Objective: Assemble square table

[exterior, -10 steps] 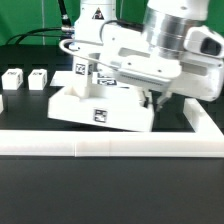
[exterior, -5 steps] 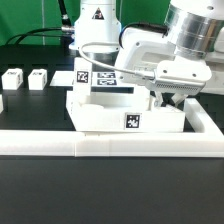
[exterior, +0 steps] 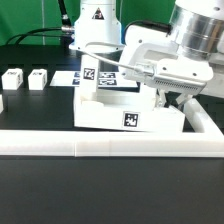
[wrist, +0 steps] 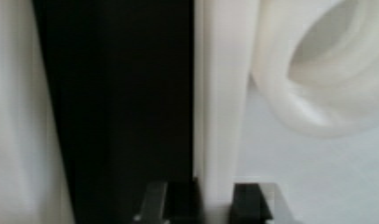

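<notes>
Since half a second ago, the square panel (exterior: 105,112) has slid a little further along the rail (exterior: 60,145), toward the rail's corner on the exterior view's right, and the gripper (exterior: 165,100) has travelled with it. This white panel sits just behind the rail's long front run, its underside up, so that it looks like a shallow tray. The near wall shows a black-and-white marker tag (exterior: 130,121), and the end nearest the rail's short arm is close to it (whether the two touch cannot be told). The gripper reaches down at that same end. From the wrist view, its two dark fingertips (wrist: 156,203) stand on either side of the panel's thin white edge (wrist: 218,100), closed on it, with a round socket (wrist: 337,70) in the panel beside them. Two short white legs (exterior: 12,77) (exterior: 38,77) lie well behind the rail's far end, apart from the panel. Behind the panel lies the marker board (exterior: 66,77), further from the rail.
</notes>
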Controlling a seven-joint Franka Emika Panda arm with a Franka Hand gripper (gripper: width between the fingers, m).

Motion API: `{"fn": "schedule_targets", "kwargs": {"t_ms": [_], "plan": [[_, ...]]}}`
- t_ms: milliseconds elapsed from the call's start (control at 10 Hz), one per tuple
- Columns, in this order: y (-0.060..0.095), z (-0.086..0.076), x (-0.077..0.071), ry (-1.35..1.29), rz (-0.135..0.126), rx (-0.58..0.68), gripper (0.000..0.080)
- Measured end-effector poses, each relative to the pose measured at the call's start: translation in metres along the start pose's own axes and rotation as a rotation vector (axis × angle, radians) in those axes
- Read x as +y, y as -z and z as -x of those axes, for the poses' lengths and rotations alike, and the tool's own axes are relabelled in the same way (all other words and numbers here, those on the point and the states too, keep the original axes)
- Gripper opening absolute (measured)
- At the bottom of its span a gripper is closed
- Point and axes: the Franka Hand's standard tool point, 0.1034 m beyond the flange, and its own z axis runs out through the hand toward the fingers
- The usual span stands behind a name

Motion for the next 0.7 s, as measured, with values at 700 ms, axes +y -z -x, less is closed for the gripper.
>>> {"fn": "schedule_targets", "kwargs": {"t_ms": [700], "plan": [[-0.009,-0.005,0.0118,-0.04,-0.048,0.034,0.0063]]}}
